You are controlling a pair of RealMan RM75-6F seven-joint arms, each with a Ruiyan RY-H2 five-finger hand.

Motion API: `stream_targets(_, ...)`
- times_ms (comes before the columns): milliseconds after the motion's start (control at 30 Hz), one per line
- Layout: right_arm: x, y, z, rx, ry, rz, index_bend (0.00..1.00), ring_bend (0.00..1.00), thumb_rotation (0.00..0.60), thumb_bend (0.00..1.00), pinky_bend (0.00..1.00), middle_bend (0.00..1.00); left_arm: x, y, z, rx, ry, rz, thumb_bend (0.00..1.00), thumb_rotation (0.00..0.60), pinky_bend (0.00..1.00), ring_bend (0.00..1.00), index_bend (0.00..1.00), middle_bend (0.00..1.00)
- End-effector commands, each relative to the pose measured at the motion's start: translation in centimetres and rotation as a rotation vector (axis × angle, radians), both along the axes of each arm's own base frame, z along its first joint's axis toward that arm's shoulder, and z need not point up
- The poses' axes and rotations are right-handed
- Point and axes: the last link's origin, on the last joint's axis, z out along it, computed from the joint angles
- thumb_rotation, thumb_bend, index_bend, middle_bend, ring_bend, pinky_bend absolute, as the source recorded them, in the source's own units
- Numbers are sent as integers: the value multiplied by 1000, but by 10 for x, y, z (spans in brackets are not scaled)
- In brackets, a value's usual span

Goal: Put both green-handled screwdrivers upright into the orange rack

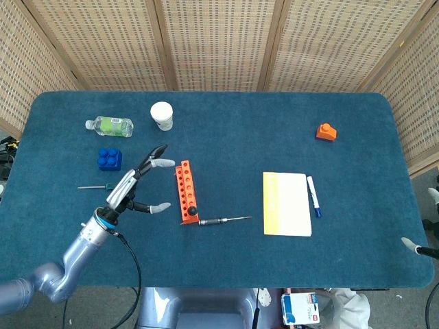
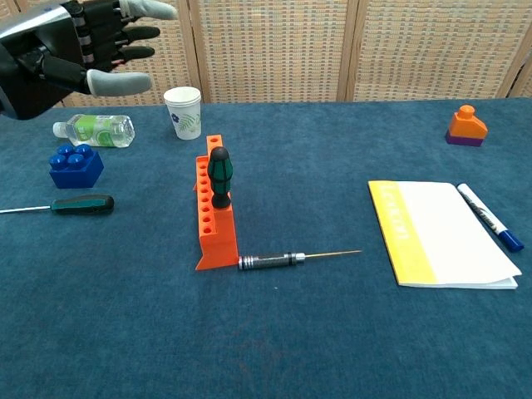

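Note:
One green-handled screwdriver (image 2: pixel 219 175) stands upright in the orange rack (image 2: pixel 211 218), near its front end; in the head view it shows as a dark handle (image 1: pixel 193 210) in the rack (image 1: pixel 185 191). The other green-handled screwdriver (image 2: pixel 76 204) lies flat on the table at the left, partly hidden by my left hand in the head view (image 1: pixel 88 186). My left hand (image 2: pixel 71 46) (image 1: pixel 134 185) hovers open, high and to the left of the rack, holding nothing. The right hand is partly visible at the right edge of the head view.
A black-handled precision screwdriver (image 2: pixel 287 258) lies to the right of the rack's front end. A blue brick (image 2: pixel 76 165), water bottle (image 2: pixel 96 129) and paper cup (image 2: pixel 183 111) are at the back left. A yellow notepad (image 2: pixel 436 233), marker (image 2: pixel 489 216) and orange and purple toy bricks are at the right.

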Motion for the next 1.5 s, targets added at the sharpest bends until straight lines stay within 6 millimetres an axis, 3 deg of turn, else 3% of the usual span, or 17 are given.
stream_targets(33,0,0,0,2,-1,2,0,0,600,0,0,0,-28,13,34,203,293,79,134,600,0,0,222,0)
stream_targets(233,2,0,-2,9,4,6,0,0,600,0,0,0,-73,23,36,339,734,215,50,600,0,0,261,0)
stream_targets(467,3,-1,-5,18,13,3,0,0,600,0,0,0,-108,31,13,329,974,272,49,600,0,0,348,0)
stream_targets(767,1,-2,-6,23,17,-9,0,0,600,0,0,0,-124,36,-19,296,1057,284,102,600,0,0,424,0)
stream_targets(1200,1,-3,-7,28,17,-11,0,0,600,0,0,0,-127,46,-36,325,1105,299,256,600,0,0,435,0)
stream_targets(1500,0,-3,-7,33,12,-14,0,0,600,0,0,0,-131,43,-45,344,1122,306,269,600,0,0,435,0)
